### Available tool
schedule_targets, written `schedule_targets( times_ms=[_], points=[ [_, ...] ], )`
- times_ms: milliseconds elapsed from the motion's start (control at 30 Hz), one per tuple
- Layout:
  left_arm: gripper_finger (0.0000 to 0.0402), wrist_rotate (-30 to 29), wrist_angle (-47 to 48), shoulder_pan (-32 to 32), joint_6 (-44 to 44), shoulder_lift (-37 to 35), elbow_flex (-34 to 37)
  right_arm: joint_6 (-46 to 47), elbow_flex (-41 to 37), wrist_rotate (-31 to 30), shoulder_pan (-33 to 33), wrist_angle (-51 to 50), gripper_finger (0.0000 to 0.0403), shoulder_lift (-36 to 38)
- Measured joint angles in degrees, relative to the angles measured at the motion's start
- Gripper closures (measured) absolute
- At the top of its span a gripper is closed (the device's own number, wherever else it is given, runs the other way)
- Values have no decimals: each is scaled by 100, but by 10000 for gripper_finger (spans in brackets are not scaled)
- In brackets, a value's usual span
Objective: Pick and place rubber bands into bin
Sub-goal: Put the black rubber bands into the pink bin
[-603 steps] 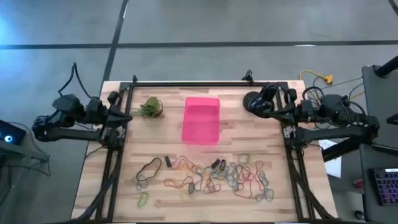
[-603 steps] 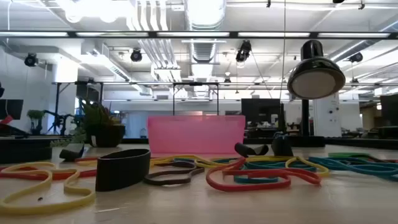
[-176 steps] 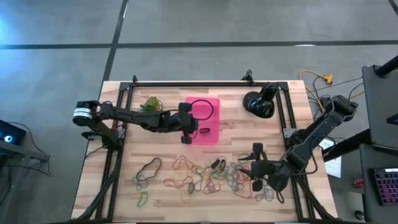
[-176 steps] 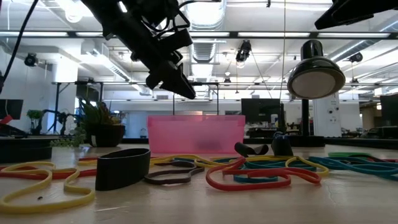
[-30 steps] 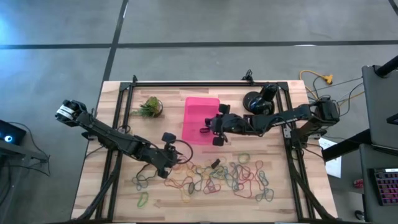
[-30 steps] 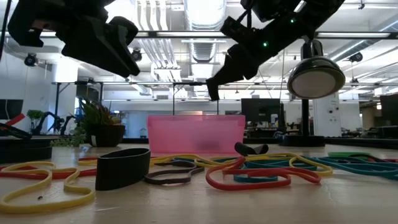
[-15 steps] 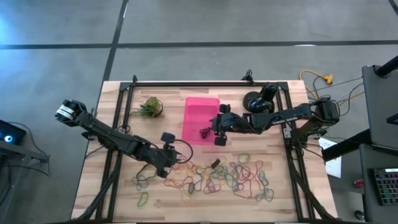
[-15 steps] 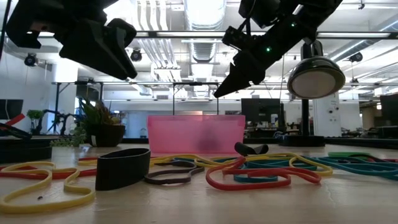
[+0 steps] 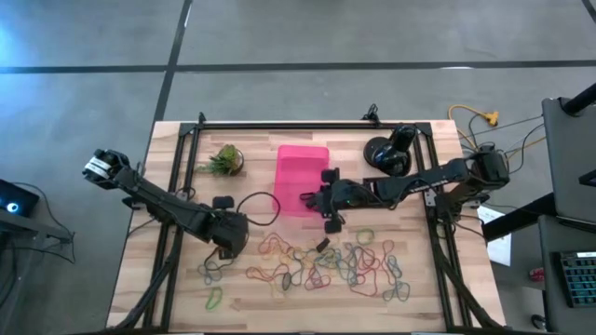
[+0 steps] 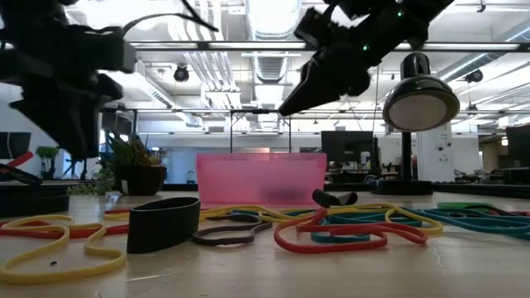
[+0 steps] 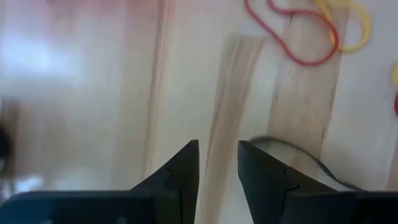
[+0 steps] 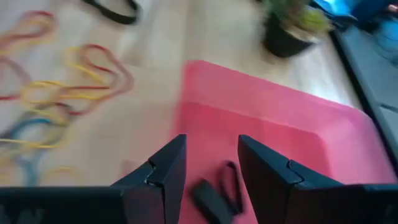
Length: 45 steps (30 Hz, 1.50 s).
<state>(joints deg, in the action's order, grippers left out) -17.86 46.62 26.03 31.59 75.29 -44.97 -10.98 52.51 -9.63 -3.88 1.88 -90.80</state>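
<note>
The pink bin (image 9: 300,167) stands at the middle of the table's far half, with a short black rubber band (image 12: 217,190) lying inside it near its near right corner. My right gripper (image 9: 318,199) hovers open above that corner (image 12: 211,140) and holds nothing. Many coloured rubber bands (image 9: 326,265) lie loose on the wood along the near half. My left gripper (image 9: 230,239) points steeply down over the left end of that spread. It is open (image 11: 217,146) above bare wood, with a black band (image 11: 298,152) just beside one finger.
A small potted plant (image 9: 223,160) stands left of the bin and a round black lamp (image 9: 386,154) to its right. A wide black band (image 10: 163,223) stands on edge at the near side. A dark cable (image 9: 259,207) loops from my left wrist. Bare wood lies between bin and bands.
My left gripper has tipped steeply downward, rolled about its own axis and come down much lower, over the left end of the bands. My right gripper has moved left and down to above the bin's near right corner.
</note>
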Motion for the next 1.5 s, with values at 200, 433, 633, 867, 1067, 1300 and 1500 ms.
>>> schedule_targets(
  times_ms=[200,433,633,867,1067,1300,1500],
  points=[
    [307,311,35,126,427,16,15,37,4,116,-515,-63,268,0],
    [307,340,19,137,565,424,37,324,4,116,-1245,-193,276,0],
    [307,458,-34,137,557,1030,25,379,4,115,-1856,-216,273,12],
    [307,484,-61,137,493,1278,13,643,4,65,-2252,-208,282,70],
    [321,473,-76,137,360,1303,11,699,4,63,-2401,-207,289,72],
    [396,397,-66,135,346,1303,13,804,4,63,-2436,-207,301,74],
    [399,117,-49,137,238,1290,-56,804,4,64,-2439,-208,312,74]
  ],
)
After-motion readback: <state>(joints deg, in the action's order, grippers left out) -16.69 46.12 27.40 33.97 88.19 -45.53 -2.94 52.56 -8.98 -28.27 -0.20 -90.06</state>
